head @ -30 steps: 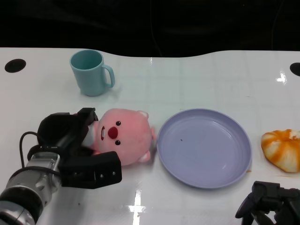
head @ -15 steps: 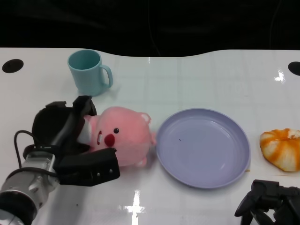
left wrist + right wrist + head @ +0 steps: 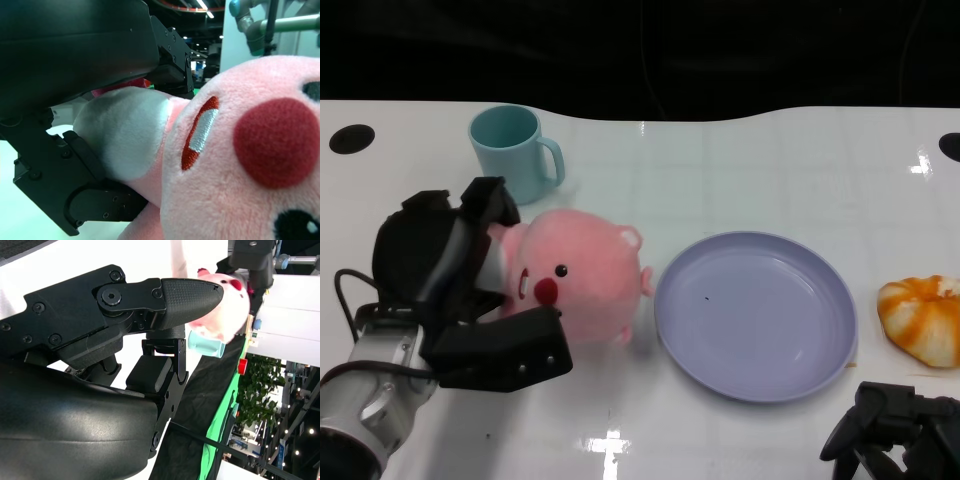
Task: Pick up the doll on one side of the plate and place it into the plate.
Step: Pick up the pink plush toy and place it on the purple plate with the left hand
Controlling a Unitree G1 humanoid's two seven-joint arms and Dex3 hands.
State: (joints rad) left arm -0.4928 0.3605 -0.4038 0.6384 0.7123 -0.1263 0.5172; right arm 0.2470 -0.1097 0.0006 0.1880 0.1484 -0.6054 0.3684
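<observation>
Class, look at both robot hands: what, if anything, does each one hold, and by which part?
The left hand holds the doll by its side, fingers wrapped around the white patch beside its mouth. The right hand holds nothing.

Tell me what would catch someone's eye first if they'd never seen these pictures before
The pink doll stands out most, held by the left hand just left of the lavender plate at the table's middle. After that come the teal mug behind the doll, toward the far edge, and the orange-and-white item at the right edge beyond the plate. The right hand sits low at the near right corner, holding nothing visible.
</observation>
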